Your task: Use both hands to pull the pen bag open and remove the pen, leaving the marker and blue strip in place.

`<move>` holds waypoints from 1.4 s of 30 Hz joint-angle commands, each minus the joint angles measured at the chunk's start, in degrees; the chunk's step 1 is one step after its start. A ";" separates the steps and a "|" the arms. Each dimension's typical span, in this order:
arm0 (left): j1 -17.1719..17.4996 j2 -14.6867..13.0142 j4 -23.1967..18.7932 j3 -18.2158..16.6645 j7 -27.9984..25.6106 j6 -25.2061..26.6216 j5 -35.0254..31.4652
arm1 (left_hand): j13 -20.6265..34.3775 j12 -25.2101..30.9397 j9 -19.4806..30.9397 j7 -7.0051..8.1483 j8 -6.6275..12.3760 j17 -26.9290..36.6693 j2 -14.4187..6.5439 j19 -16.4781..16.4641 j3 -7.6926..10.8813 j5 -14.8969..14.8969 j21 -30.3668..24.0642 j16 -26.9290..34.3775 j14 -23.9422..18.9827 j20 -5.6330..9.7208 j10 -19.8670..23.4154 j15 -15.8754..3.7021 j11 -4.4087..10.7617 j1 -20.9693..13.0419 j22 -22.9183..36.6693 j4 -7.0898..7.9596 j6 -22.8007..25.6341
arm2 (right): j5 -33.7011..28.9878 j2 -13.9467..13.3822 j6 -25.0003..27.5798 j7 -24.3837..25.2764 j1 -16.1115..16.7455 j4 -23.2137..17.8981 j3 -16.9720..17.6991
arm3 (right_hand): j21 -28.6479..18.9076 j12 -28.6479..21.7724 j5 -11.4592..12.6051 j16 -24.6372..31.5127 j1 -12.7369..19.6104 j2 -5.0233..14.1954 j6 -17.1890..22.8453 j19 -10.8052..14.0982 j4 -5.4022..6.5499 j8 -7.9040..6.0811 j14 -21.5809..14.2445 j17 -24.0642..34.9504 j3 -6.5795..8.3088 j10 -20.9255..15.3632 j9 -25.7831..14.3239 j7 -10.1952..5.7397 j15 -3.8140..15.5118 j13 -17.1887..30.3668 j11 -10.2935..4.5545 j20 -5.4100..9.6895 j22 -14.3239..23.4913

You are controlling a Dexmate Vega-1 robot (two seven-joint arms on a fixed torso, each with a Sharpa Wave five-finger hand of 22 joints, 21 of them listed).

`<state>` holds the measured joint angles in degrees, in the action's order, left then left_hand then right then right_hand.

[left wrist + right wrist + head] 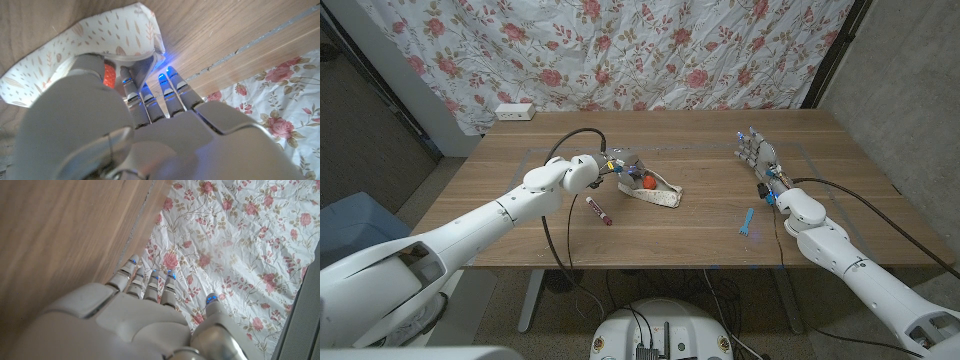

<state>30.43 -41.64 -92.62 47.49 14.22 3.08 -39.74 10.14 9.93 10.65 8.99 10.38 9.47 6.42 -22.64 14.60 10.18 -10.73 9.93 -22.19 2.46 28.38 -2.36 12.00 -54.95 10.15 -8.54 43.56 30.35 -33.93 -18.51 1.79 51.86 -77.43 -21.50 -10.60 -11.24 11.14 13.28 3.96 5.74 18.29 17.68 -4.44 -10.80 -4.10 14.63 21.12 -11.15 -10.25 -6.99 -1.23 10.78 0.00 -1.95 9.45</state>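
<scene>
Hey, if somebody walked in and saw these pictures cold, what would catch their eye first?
Probably the pale patterned pen bag near the table's middle, with something orange-red showing at its mouth, and the left hand right against its left end. Next, the dark red marker lying loose in front of the bag and the small blue strip further right. The right hand waits apart, at the table's right, fingers towards the flowered cloth.

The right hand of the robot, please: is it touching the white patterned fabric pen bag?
No: in the head view the right hand stands apart from the white patterned fabric pen bag, at which the left hand is.
</scene>
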 commanded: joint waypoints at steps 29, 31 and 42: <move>-0.76 1.09 3.70 0.16 -1.38 -2.31 6.01 | 0.13 0.06 0.06 -0.03 0.49 0.22 -0.30 4.83 -1.21 0.08 0.75 -0.33 4.95 0.36 -3.56 -6.76 0.00 2.59 -0.22 0.54 -2.82 | -18.29 -7.61 6.64 5.70 -0.85 -9.43 -4.78 | 0.33 0.37 -0.59 -0.99 9.71 -4.50 0.95 -2.47 -6.41 -1.12 0.24 -1.60 2.09 1.28 -0.25 -2.09 -0.02 0.12 -0.70 0.24 0.11; -0.47 1.05 3.47 0.03 -1.51 -1.94 6.35 | 0.13 0.08 0.06 -0.03 0.52 0.22 -0.36 5.07 -1.23 0.08 0.76 -0.32 5.11 0.28 -3.65 -6.69 -0.01 2.66 -0.23 0.55 -2.81 | -19.53 -7.98 6.68 6.03 -0.85 -9.84 -5.05 | 0.25 0.32 -0.63 -0.97 10.50 -4.90 1.37 -2.45 -6.48 -1.33 0.11 -1.70 2.21 1.24 -0.26 -2.03 -0.24 0.13 -0.53 -0.02 0.11; 0.71 1.12 3.46 -0.38 -2.25 -1.15 8.80 | 0.12 0.04 0.03 0.32 0.72 0.20 -0.55 5.61 -1.33 0.10 0.62 -0.26 5.81 0.00 -4.53 -6.13 -0.04 2.96 -0.29 0.57 -2.52 | -25.32 -9.74 9.93 8.12 -0.48 -13.89 -5.98 | 0.15 0.26 -0.66 -1.05 13.26 -6.00 3.20 -2.51 -6.56 -2.14 0.10 -1.98 2.73 1.22 -0.36 -2.35 -0.18 0.16 -0.80 -0.03 0.09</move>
<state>30.12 -40.58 -88.97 47.46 12.70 1.13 -32.79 10.15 9.93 10.67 8.80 10.82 9.46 5.95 -17.21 13.44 10.18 -10.16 9.53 -16.88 2.35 24.21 -2.36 12.09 -52.55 9.86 -7.85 40.93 10.41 -41.94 -11.19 8.06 51.11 -87.89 -26.53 -10.38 -11.02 10.58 12.41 16.10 0.09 20.78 14.90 -10.99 -12.53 -4.10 12.50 23.42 -9.90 -10.25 -9.22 -1.23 10.81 -0.62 -1.85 9.45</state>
